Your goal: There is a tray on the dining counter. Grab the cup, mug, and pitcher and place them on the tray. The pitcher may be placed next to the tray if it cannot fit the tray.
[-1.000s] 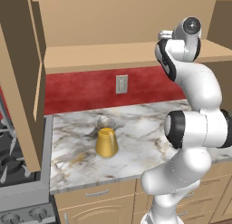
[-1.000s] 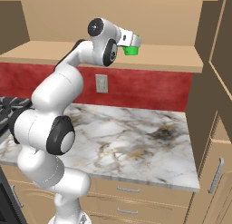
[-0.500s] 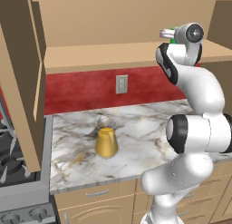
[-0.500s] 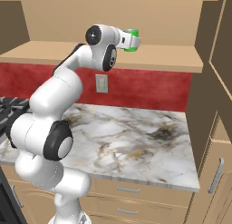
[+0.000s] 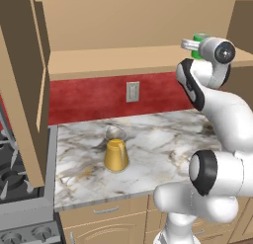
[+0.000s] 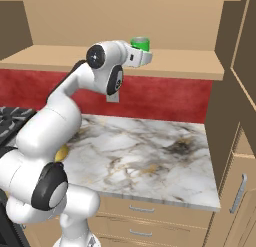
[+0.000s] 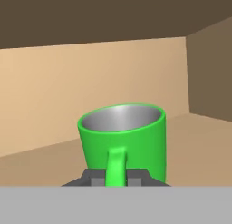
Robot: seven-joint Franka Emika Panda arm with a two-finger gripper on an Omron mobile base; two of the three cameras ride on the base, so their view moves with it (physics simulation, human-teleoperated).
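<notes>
Bright green mug (image 7: 122, 139), smooth and faintly glossy outside, dull brushed-metal grey within. Clear glass pitcher (image 5: 116, 150), amber-tinted below, on a polished bench (image 5: 163, 154) of white-grey marble veined in brown. Matt tan wood on shelf (image 6: 190, 63) and cabinet doors (image 6: 240, 191). Mottled red matt backsplash (image 5: 89, 97). Glossy white plastic arm shell (image 6: 50, 121) with dark joints.

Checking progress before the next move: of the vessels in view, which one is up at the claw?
The green mug, handle toward the claw, raised at shelf height. The amber pitcher stands down on the marble counter.
</notes>
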